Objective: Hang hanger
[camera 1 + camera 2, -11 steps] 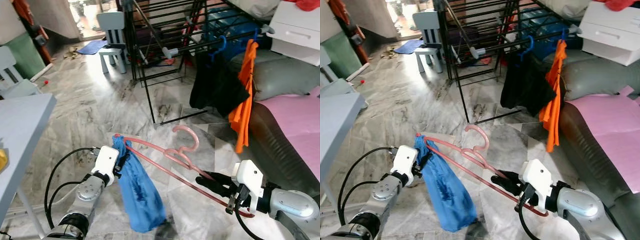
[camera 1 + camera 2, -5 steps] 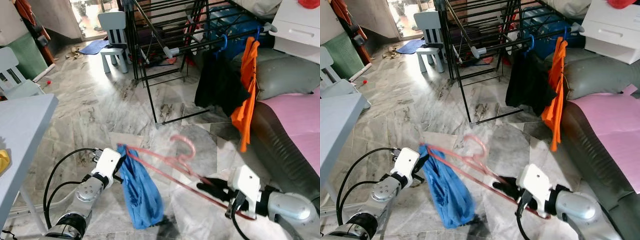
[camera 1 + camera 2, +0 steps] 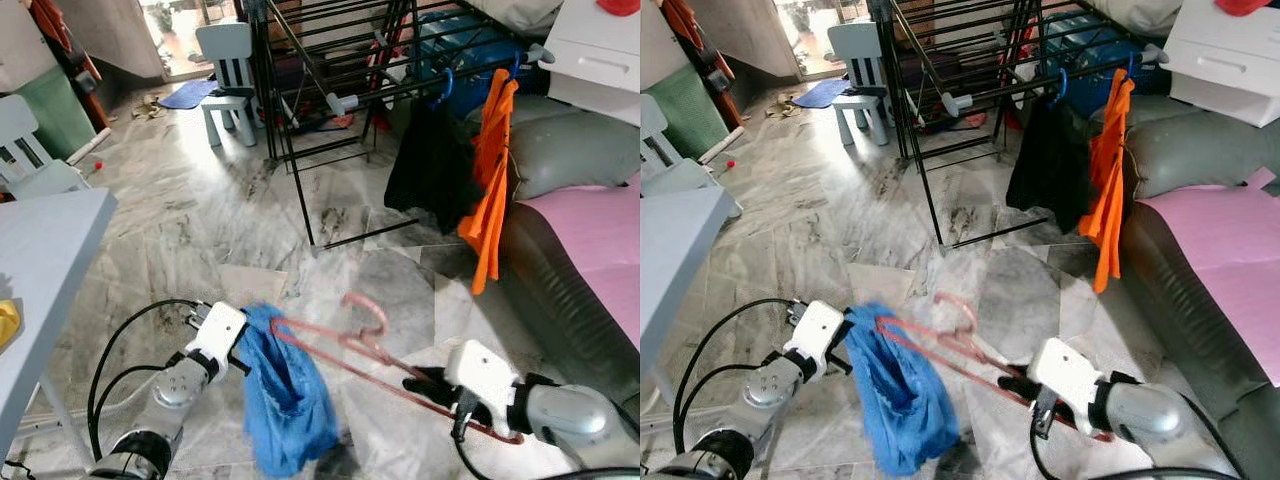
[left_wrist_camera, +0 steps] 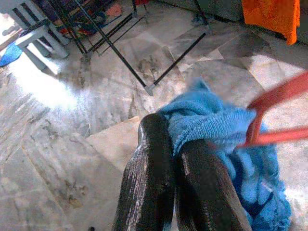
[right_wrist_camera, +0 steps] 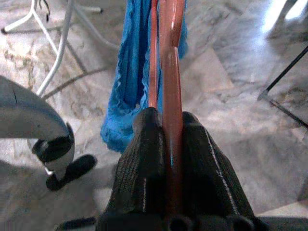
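A pink hanger (image 3: 365, 345) is held low over the marble floor (image 3: 200, 220), between the robot's two hands. The right hand (image 3: 428, 380) pinches the hanger's upper arm, fingers (image 5: 144, 163) pressed against it. The left hand (image 3: 243, 345) is clamped on a blue cloth (image 3: 285, 400) draped from the hanger's other end. A black drying rack (image 3: 340, 60) with black and orange garments stands well apart, further ahead
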